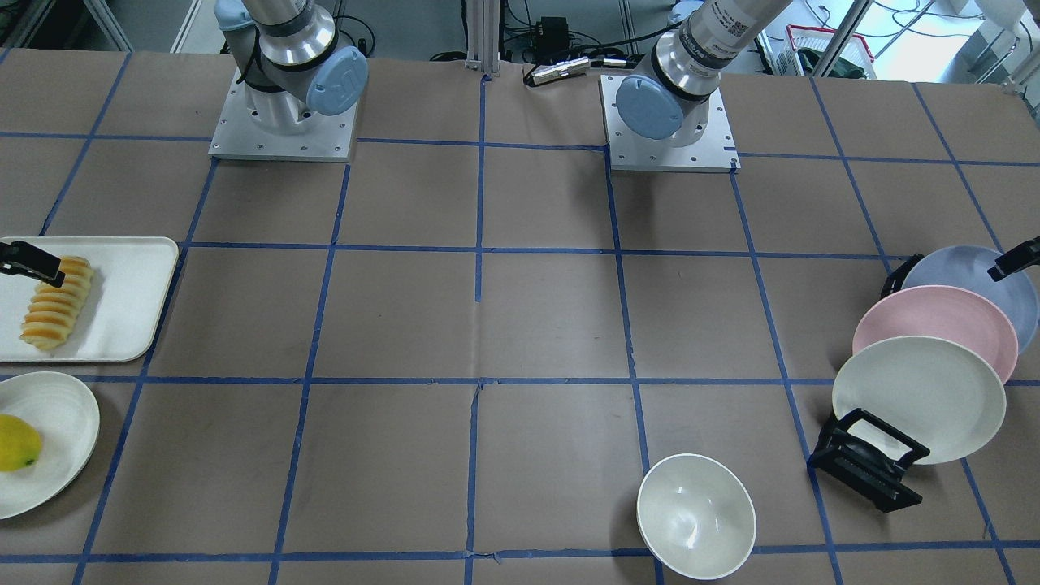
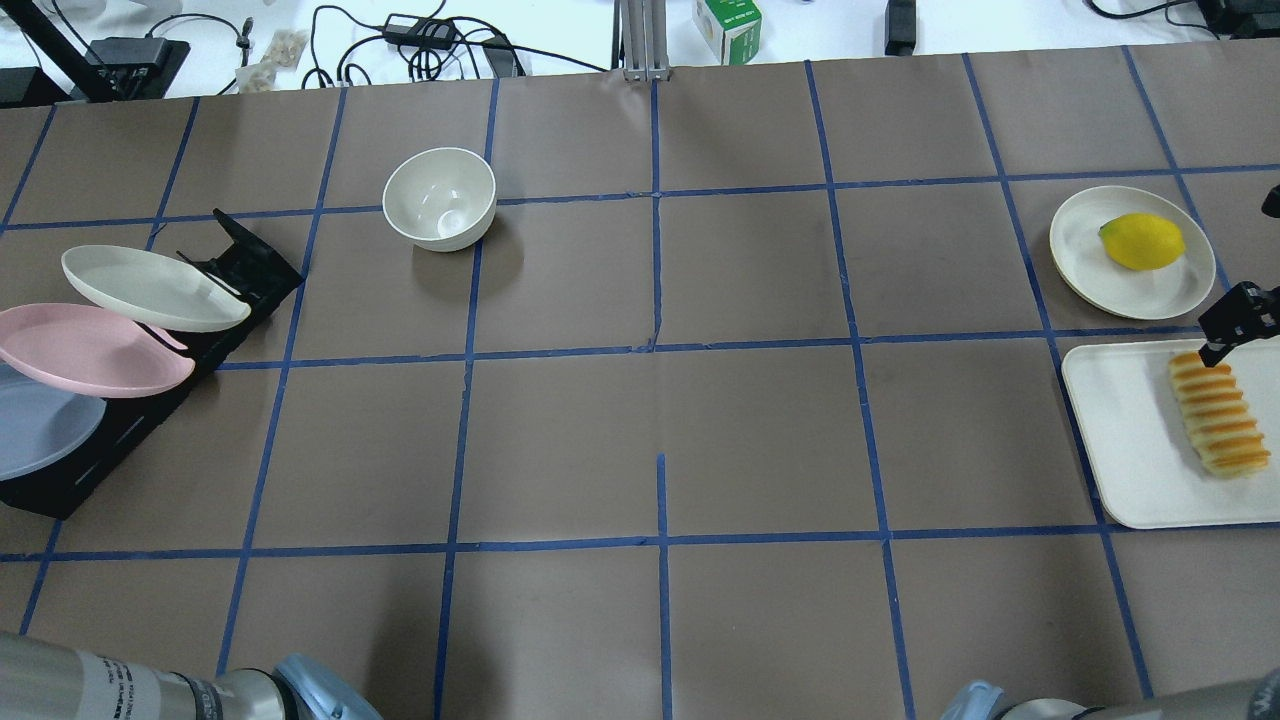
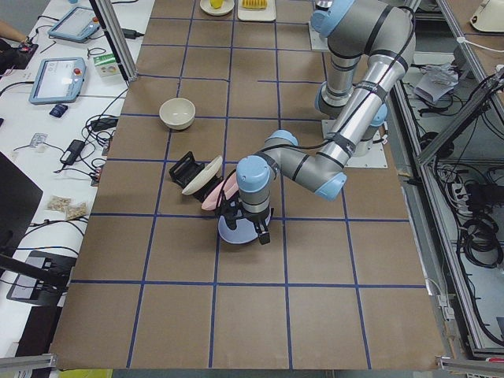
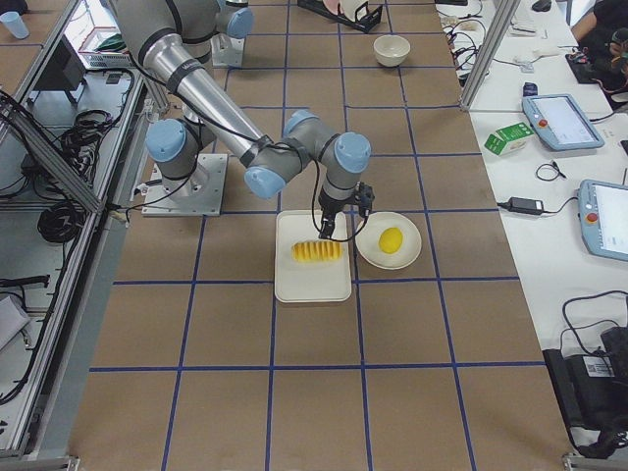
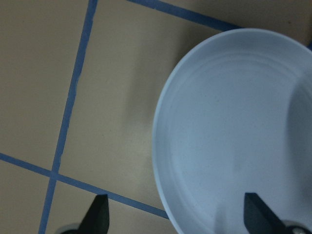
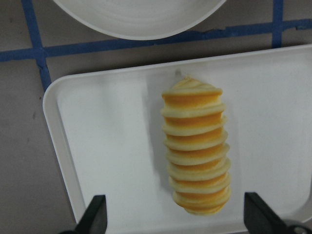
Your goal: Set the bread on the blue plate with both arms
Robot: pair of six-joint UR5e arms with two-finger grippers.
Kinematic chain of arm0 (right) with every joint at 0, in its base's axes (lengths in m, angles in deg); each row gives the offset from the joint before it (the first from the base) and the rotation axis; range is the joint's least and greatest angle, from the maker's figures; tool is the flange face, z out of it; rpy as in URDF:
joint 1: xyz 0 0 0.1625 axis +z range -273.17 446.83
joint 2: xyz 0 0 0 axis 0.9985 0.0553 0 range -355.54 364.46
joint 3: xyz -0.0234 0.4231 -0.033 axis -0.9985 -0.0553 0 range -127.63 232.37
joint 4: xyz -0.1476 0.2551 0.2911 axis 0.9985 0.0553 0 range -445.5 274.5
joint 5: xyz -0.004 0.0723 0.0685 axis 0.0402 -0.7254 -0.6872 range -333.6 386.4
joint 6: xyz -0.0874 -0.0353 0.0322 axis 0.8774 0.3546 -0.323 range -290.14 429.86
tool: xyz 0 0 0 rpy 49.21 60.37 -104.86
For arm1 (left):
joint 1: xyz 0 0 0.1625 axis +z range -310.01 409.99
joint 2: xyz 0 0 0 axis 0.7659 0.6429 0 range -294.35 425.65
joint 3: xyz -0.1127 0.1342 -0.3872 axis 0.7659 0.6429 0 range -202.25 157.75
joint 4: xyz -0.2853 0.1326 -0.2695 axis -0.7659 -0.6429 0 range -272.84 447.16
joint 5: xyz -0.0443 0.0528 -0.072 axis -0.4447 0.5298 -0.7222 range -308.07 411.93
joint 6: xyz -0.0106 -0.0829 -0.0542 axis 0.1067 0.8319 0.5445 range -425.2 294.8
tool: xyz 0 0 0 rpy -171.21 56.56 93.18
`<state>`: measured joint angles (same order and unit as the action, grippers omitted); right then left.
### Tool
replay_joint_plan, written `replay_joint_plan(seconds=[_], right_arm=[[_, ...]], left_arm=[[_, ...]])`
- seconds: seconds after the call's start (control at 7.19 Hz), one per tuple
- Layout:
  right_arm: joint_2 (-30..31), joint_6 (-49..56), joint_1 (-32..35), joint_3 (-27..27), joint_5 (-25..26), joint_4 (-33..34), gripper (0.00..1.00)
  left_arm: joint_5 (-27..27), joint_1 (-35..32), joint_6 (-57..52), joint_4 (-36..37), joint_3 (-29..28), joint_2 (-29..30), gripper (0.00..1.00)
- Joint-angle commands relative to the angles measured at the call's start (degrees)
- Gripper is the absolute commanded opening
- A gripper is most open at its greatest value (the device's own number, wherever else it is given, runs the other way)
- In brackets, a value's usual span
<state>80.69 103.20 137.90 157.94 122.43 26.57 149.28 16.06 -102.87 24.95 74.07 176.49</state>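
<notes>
At the robot's right end of the table (image 2: 760,440), the bread (image 6: 196,146), a ridged yellow-orange loaf, is lying flat on a white tray (image 6: 107,161), near the middle of it. The right gripper (image 6: 175,217) is hanging over one end of the loaf with its two black fingers (image 6: 95,217) spread wide, one on each side of the bread and clear of it. It is gripping nothing. Just beyond the tray, a small cream plate (image 2: 1085,265) is carrying a yellow lemon (image 2: 1142,241).

At the opposite end of the table, a black rack (image 2: 250,268) is holding three plates leaning in a row: a cream plate (image 2: 150,288), a pink plate (image 2: 90,350) and the blue plate (image 5: 234,122) at the end nearest the robot. The left gripper (image 5: 176,212) is hovering at the blue plate with its fingers wide apart. One fingertip (image 5: 100,214) is showing over the brown table just outside the plate's rim, the other over the plate's inner face. It is holding nothing, and I cannot tell whether either finger is touching the plate.

A white bowl (image 2: 440,198) is standing alone on the far side of the table, near the rack.
</notes>
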Motion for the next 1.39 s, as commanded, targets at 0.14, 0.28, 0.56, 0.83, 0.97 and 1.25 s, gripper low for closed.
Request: replay_joint_plan(seconds=[0.14,0.28,0.56,0.83,0.97,1.25], right_arm=[[-5.73,0.5,-1.06,0.07,0.21,2.8,1.0],[-6.97,1.2,-1.15,0.07,0.56,2.81,1.0],[-7.42,0.5,-1.15,0.41,0.91,2.81,1.0],[-9.7,0.5,-1.15,1.12,1.0,4.64,1.0],[-10.31,0.59,-1.15,1.21,1.09,4.83,1.0],[-11.54,0.5,-1.15,1.12,3.89,5.0,1.0]], left_arm=[[-0.32,0.0,-0.21,-0.46,0.09,0.34,0.67],[-0.32,0.0,-0.3,-0.29,0.01,0.52,0.65],[-0.06,0.0,-0.65,-0.2,0.01,0.61,0.54],[-0.14,0.0,-0.65,-0.46,0.0,0.69,0.29],[-0.14,0.0,-0.56,-0.46,-0.17,0.61,0.18],[-0.14,0.0,-0.56,-0.55,-0.26,0.52,0.0]])
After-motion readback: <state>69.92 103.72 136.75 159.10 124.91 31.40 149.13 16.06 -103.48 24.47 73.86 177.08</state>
